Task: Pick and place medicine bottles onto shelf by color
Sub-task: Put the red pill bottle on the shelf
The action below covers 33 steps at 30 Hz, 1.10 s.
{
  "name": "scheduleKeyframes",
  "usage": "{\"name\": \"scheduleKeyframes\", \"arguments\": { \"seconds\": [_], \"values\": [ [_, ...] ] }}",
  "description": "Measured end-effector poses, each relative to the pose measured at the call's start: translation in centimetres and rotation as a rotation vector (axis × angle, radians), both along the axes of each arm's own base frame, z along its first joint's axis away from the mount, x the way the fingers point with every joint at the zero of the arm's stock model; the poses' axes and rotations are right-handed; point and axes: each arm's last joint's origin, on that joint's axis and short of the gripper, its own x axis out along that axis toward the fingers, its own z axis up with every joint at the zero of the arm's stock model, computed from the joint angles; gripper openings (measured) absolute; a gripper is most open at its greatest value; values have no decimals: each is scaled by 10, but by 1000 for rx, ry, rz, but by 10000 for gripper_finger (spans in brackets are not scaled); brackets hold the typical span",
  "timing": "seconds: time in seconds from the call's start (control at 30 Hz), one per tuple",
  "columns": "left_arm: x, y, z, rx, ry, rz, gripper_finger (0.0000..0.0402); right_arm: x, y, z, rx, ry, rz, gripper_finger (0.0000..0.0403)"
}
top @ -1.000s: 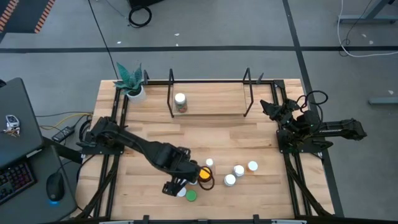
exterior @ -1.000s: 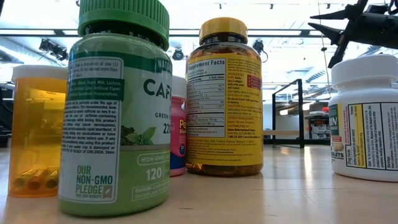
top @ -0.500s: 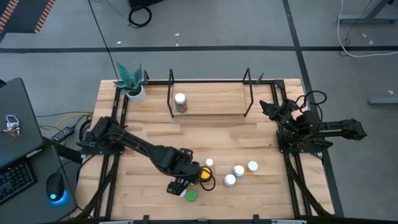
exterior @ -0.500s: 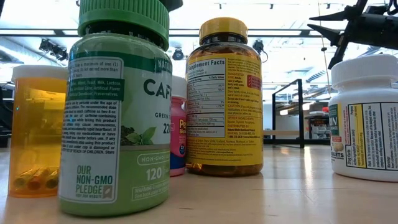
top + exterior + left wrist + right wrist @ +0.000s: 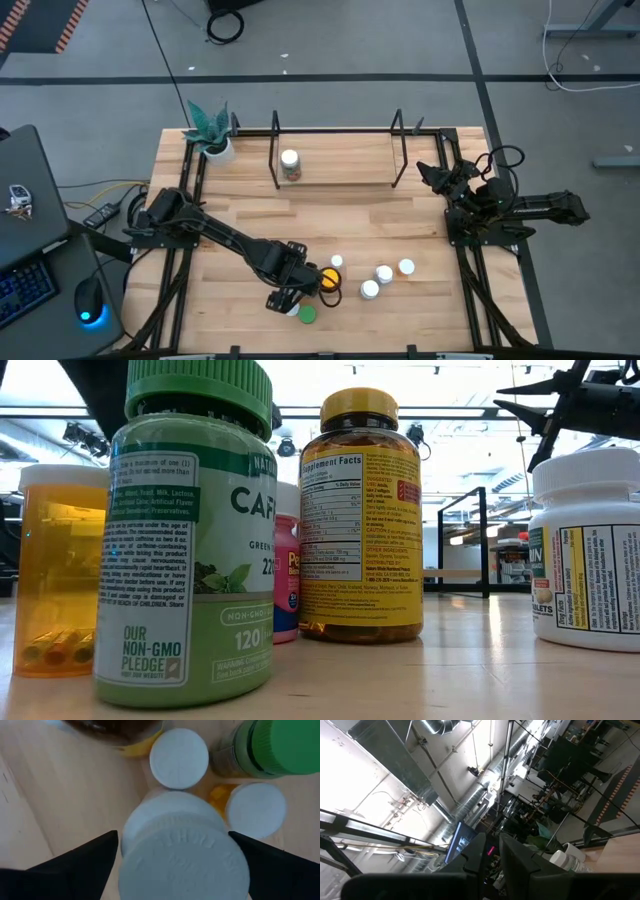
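Note:
Several medicine bottles stand grouped near the table's front edge: a green-capped one [image 5: 307, 314], a dark amber one with a yellow cap [image 5: 328, 280] and white-capped ones [image 5: 383, 273]. My left gripper [image 5: 290, 300] points down over this group, open. Its fingers stand on either side of a white-capped bottle [image 5: 185, 865], close to the cap and apart from it. The shelf [image 5: 335, 185] of black rods stands at the far side with one white-capped bottle [image 5: 290, 165] on it. My right gripper [image 5: 430, 172] waits slightly open at the right, raised and tipped upward.
A second white cap [image 5: 179, 757], a third [image 5: 256, 810] and the green cap [image 5: 285, 745] crowd close around the bottle between my left fingers. A potted plant [image 5: 210, 130] stands at the far left corner. Bare wood lies between the bottle group and the shelf.
My left gripper has come straight down onto the group of bottles, still pointing down; its dark arm now shows behind the green-capped bottle in the low view. No bottle has moved.

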Motion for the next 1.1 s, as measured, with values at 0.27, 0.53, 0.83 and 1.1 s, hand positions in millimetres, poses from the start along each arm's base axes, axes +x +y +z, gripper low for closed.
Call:
{"name": "scheduleKeyframes", "arguments": {
  "seconds": [0.27, 0.53, 0.83, 1.1],
  "values": [
    [5, 5, 1, -13, -22, 13, 304, 0, 0, 0, 0, 0, 0, 61],
    [6, 19, 9, 17, 21, 16, 299, 0, 0, 1, 1, -7, -2, 61],
    [10, 65, 32, 72, 63, 42, 300, -1, 0, 1, 5, -10, -11, 61],
    [10, 146, 68, 28, -80, 331, 300, -1, 0, 1, 5, -9, -12, 61]
  ]
}}
